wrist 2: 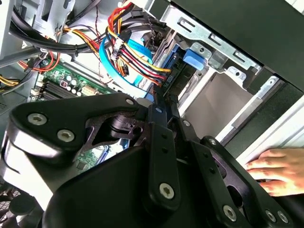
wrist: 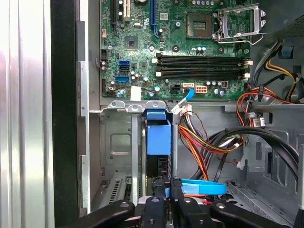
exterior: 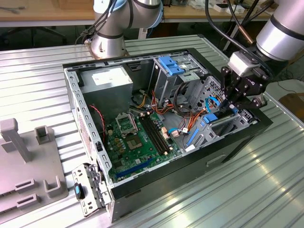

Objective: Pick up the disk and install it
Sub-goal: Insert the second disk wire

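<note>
The disk (wrist: 157, 137) stands on edge in the drive cage of the open computer case (exterior: 76, 102), its blue carrier rail facing the first wrist view and its dark body below the rail. My gripper (wrist: 166, 186) reaches down into that cage, its black fingers (wrist: 154, 190) closed against the disk's near end. In the exterior view the gripper (exterior: 231, 105) hangs over the case's right end, above the cage. In the second wrist view the gripper (wrist 2: 160, 102) ends next to the blue rail and a bundle of coloured wires.
Red, yellow and orange cables (wrist: 204, 137) and a flat blue cable (wrist: 202, 186) lie right beside the cage. The green motherboard (exterior: 137, 137) and grey power-supply box (exterior: 111, 78) fill the case. A person's hand (wrist 2: 275, 168) rests on the table beside the case. Grey fixtures (exterior: 28, 156) stand at the exterior view's left.
</note>
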Robot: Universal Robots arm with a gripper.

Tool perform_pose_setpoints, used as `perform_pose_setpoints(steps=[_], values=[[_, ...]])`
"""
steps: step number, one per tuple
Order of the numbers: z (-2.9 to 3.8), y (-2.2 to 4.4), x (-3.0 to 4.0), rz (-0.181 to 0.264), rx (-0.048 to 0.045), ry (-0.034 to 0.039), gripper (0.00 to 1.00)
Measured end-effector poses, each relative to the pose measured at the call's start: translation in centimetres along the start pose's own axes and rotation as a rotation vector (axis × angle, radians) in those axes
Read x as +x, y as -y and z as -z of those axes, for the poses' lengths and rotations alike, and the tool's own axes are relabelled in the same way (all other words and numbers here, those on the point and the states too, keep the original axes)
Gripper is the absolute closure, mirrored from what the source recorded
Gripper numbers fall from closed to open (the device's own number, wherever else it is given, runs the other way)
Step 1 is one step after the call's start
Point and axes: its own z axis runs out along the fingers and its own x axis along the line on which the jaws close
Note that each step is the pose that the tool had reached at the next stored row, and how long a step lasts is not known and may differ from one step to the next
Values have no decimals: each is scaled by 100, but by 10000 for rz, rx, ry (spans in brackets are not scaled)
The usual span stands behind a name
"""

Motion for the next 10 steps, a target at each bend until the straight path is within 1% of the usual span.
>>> perform_pose_setpoints(steps=[3,4,5,7,10], values=[[-9,0,0,0,0,13,84],[-27,0,2,0,0,11,84],[-70,-1,4,0,-1,12,84],[-96,-1,5,0,0,12,84],[-105,-1,5,0,1,25,83]])
